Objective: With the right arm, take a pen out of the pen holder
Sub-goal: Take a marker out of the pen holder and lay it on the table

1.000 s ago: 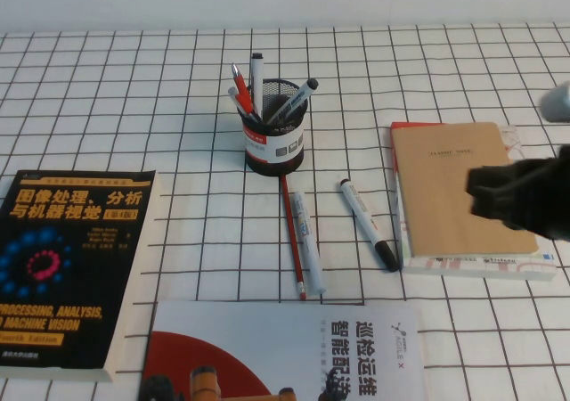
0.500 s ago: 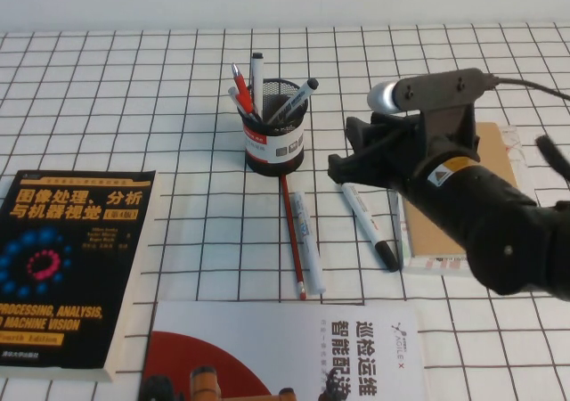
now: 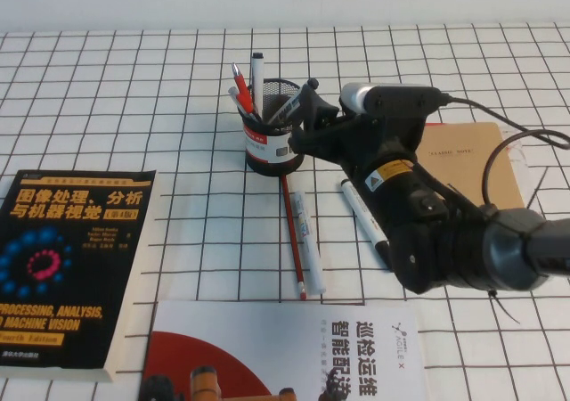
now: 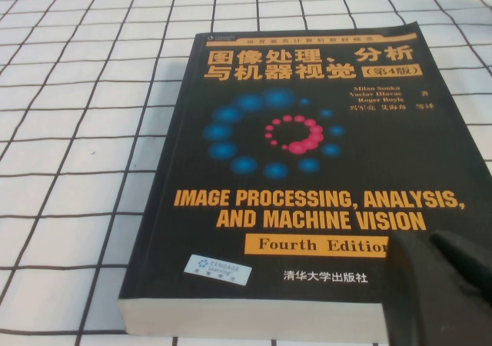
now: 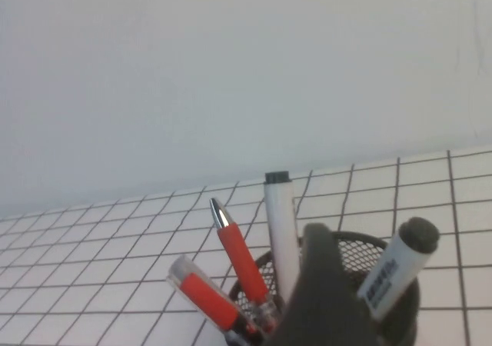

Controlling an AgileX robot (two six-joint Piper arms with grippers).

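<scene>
A black mesh pen holder (image 3: 272, 151) stands at the middle back of the table. It holds a red pen (image 3: 239, 80), a white marker with a black cap (image 3: 257, 71) and a grey-capped marker (image 3: 287, 107) that leans to the right. My right gripper (image 3: 305, 116) is open right at the holder's right rim, one finger high and one low. In the right wrist view a dark finger (image 5: 327, 284) sits just beside the grey-capped marker (image 5: 392, 273), in front of the holder (image 5: 361, 246). My left gripper (image 4: 446, 284) hovers short of the black book's near corner.
A red pen (image 3: 292, 232), a white pen (image 3: 307, 249) and a black-tipped marker (image 3: 365, 218) lie in front of the holder. A black textbook (image 3: 62, 267) is at the left, a tan book (image 3: 481, 160) at the right, and a white booklet (image 3: 294, 352) at the front.
My right arm swept in from the right edge to the holder's right rim, and its fingers have spread apart. The pens and books have not moved.
</scene>
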